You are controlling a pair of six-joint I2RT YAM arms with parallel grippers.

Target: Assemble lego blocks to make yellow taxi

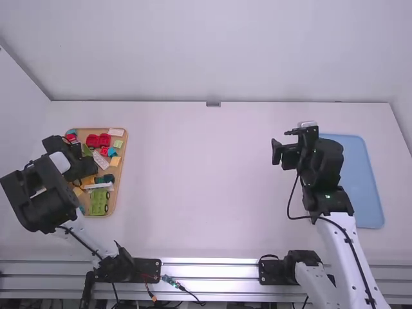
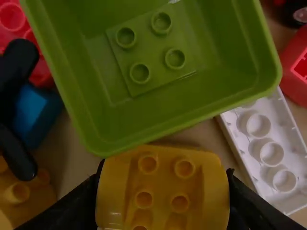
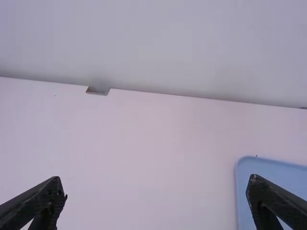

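Though glossy and round-studded, yellow block (image 2: 162,187) within closing left end effector (image 1: 80,167), right end effector (image 1: 282,143) agape

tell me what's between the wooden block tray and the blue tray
In the high view, white table lies between them, with the right gripper over the part nearer the blue tray.

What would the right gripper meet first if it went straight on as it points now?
Probably the white tabletop ahead of the right gripper, left of the blue tray. Its tilt is hard to judge, though; pointing flatter, it might meet the back wall instead.
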